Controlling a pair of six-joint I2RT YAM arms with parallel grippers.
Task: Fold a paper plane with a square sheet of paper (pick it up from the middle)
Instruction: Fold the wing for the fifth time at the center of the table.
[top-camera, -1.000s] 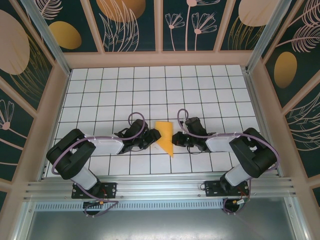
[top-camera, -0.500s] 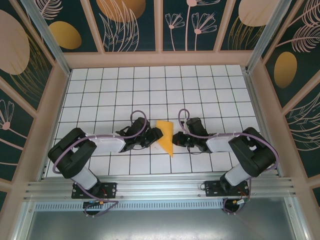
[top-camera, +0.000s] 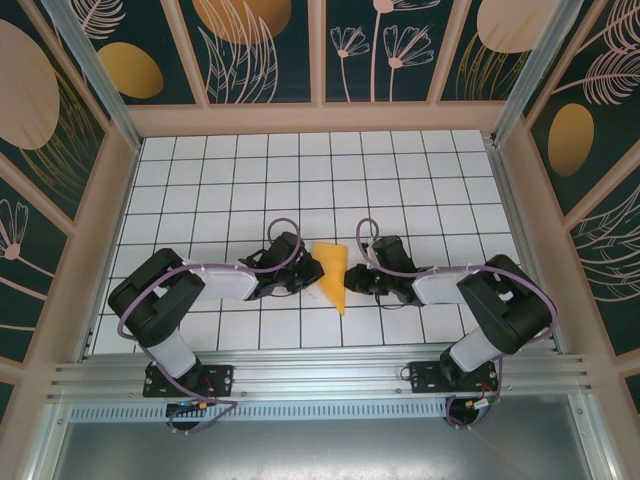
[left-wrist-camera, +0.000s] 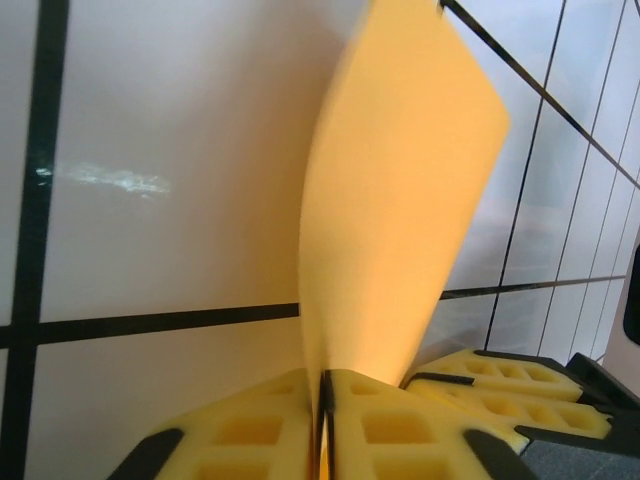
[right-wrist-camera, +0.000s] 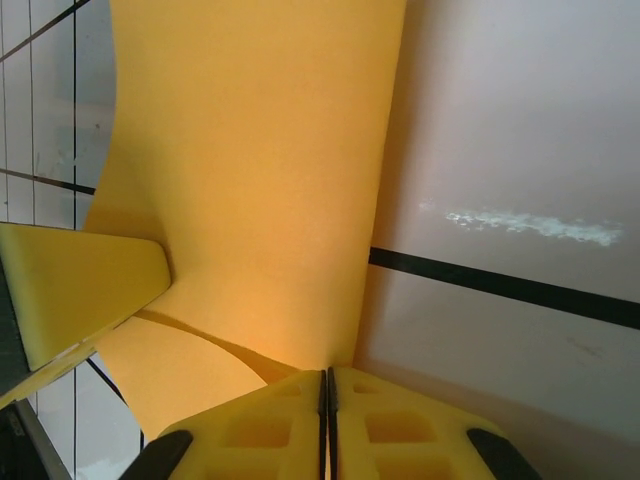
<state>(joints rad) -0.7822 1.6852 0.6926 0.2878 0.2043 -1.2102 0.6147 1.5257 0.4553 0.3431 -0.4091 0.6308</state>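
Observation:
The orange-yellow sheet of paper is folded into a narrow pointed shape and stands on edge between the two arms, near the front middle of the grid floor. My left gripper is shut on its left side; in the left wrist view the paper rises out of the closed yellow pads. My right gripper is shut on the right side, with the paper running into its closed pads. The left gripper's pad shows beside the paper in the right wrist view.
The white grid floor lies open behind the arms. Wooden frame rails and dark patterned walls close in the back and both sides. A metal rail with the arm bases runs along the front.
My left gripper has moved right to the paper and closed on its left side. The right arm and the paper have hardly moved.

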